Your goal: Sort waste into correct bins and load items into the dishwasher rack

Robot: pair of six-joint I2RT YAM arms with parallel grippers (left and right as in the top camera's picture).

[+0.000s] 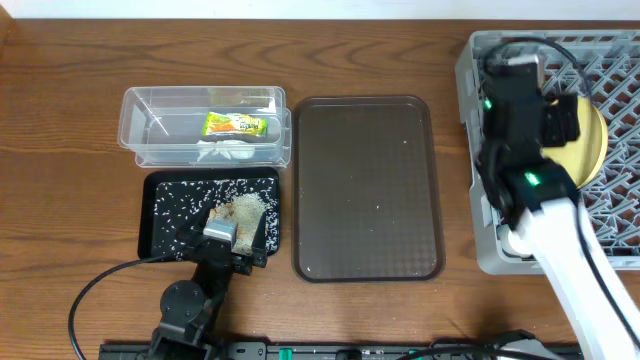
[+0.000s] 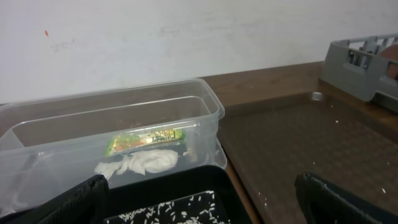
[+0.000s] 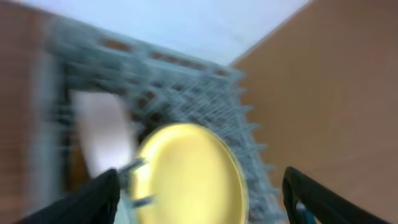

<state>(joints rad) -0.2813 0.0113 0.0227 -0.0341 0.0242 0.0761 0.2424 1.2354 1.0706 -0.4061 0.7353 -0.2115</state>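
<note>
Count on the bench: one clear plastic rectangular tub, one flat black rectangular tray, one large dark brown serving tray and one grey plastic lattice rack. Waste pieces: one green-and-orange snack wrapper, one crumpled white tissue, one brownish clump of food; the white rice-like grains are too many and too small to count. Dishes seen clearly: one round yellow-green plate. End effectors: two, the left end effector and the right end effector.
</note>
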